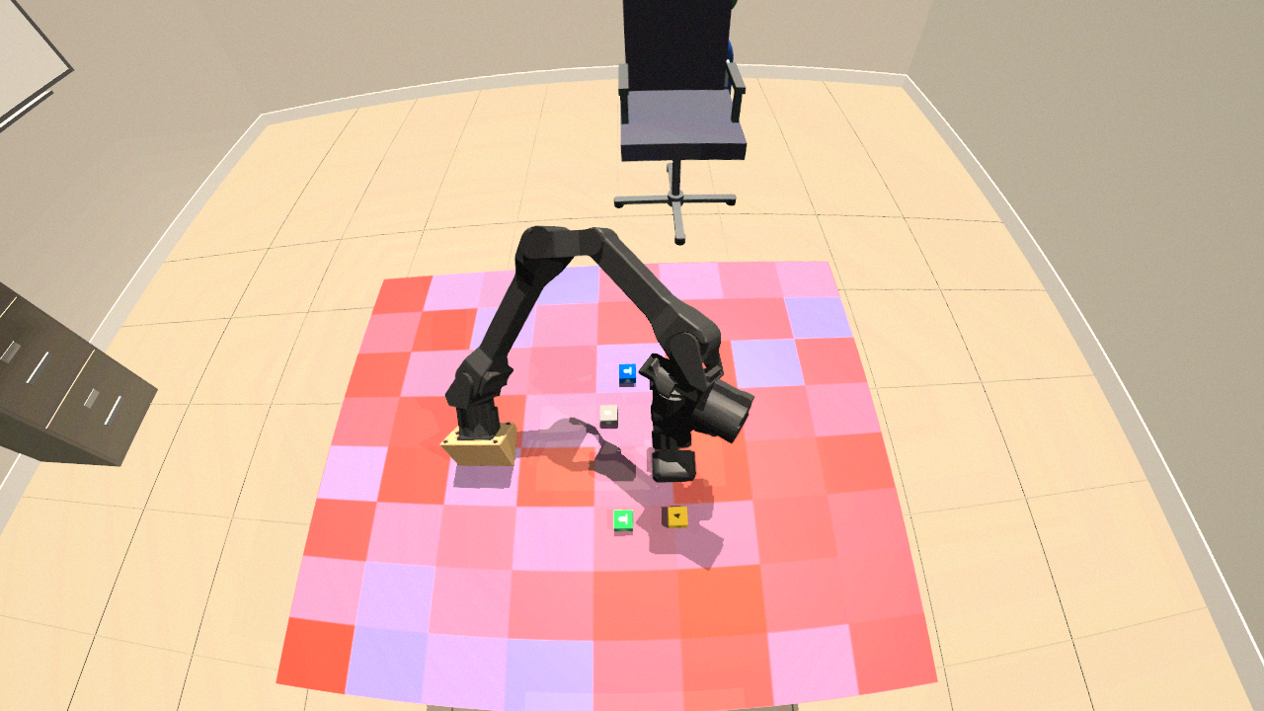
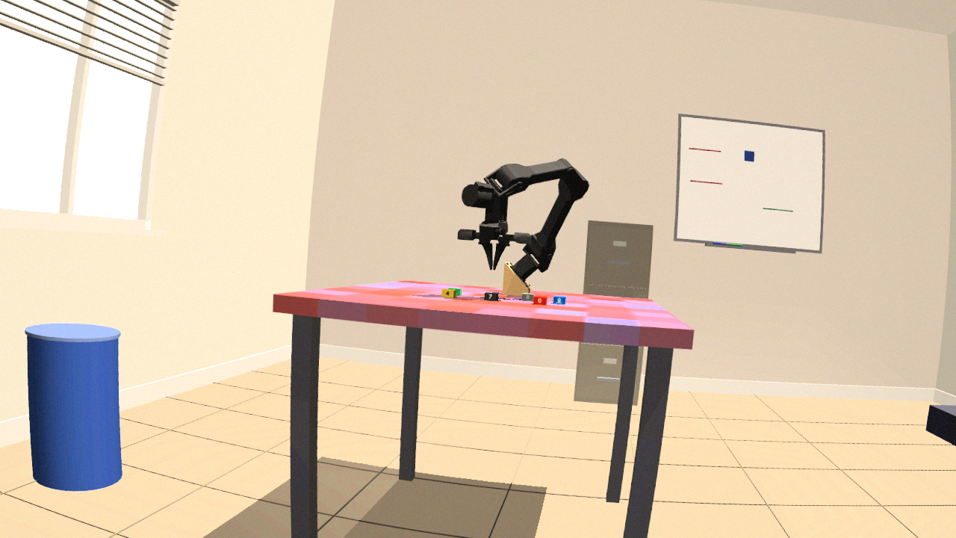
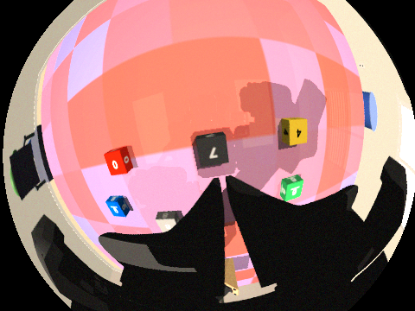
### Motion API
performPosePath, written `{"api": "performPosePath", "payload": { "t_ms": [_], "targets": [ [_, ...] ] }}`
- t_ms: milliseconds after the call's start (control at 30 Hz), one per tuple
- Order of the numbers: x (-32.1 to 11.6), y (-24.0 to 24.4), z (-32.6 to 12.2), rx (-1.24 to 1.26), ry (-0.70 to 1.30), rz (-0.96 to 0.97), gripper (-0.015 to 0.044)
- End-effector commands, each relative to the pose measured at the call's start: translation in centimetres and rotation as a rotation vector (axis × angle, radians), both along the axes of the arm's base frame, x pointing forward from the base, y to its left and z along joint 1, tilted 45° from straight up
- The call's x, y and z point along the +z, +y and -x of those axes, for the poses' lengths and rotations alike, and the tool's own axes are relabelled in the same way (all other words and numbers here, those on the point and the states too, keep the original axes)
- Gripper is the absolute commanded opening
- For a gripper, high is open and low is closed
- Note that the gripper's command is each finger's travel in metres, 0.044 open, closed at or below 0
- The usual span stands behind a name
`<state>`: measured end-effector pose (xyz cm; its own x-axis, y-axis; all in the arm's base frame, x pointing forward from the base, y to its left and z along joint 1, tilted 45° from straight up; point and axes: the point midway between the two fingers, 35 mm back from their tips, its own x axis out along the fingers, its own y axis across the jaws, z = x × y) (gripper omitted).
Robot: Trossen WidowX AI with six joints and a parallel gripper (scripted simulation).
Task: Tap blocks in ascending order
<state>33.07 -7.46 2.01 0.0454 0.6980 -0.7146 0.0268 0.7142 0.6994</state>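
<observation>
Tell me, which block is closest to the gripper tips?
The black block with the 7. It lies just ahead of the shut gripper; the other blocks lie further out to both sides.

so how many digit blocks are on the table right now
6, counted in the wrist view: red block and blue block at left, grey block partly behind the gripper, black block at centre, yellow block and green block at right.
</observation>
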Motion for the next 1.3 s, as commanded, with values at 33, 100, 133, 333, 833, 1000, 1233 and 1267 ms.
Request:
{"api": "performPosePath", "payload": {
  "t_ms": [33,100,133,333,833,1000,1233,1267],
  "targets": [
    [3.2,-3.2,0.5,-0.001,-0.004,0.005,0.002],
    [3.2,-3.2,0.5,-0.001,-0.004,0.005,0.002],
    [3.2,-3.2,0.5,-0.001,-0.004,0.005,0.002],
    [6.0,-1.0,3.1,-0.001,-0.002,0.004,0.002],
    [9.7,4.2,9.8,-0.001,0.003,0.0,0.002],
    [6.2,7.5,9.2,-0.002,0.002,0.003,0.002],
    [4.0,9.9,9.4,-0.001,0.001,-0.003,0.002],
    [4.0,9.9,9.4,-0.001,0.001,-0.003,0.002]
  ]
}}
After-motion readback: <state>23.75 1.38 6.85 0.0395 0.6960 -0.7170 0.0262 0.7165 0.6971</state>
